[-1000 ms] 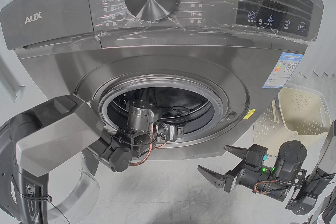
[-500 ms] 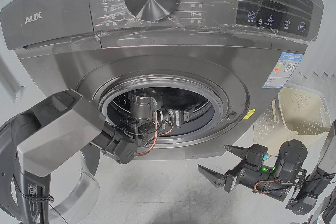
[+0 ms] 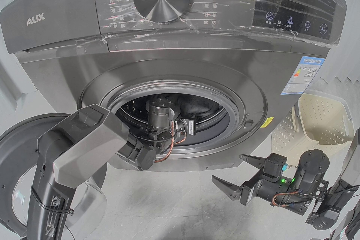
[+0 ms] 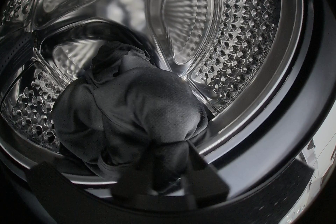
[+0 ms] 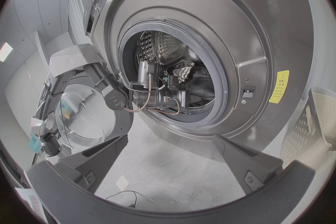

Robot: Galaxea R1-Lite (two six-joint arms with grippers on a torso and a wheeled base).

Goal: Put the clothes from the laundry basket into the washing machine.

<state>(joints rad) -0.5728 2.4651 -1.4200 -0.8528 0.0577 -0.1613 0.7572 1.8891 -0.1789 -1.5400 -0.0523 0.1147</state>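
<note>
Black garment (image 4: 140, 112) | in washing machine (image 3: 180, 64) drum (image 4: 245, 25) mouth, 6 o'clock | left gripper (image 4: 164, 174) fingers clenched on it | right gripper (image 3: 228, 168) fingers spread, idle | advice: release deep, clear of door seal (image 4: 287, 112).

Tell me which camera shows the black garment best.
The left wrist view: the black garment lies bunched at the left gripper's fingertips, the drum behind. The head and right wrist views catch small dark patches of it past the arm.

Left arm bent, left gripper (image 4: 164, 161) clamped on black garment (image 4: 133, 109). Right gripper (image 3: 227, 168) low at the side, fingers (image 3: 227, 187) spread wide.
</note>
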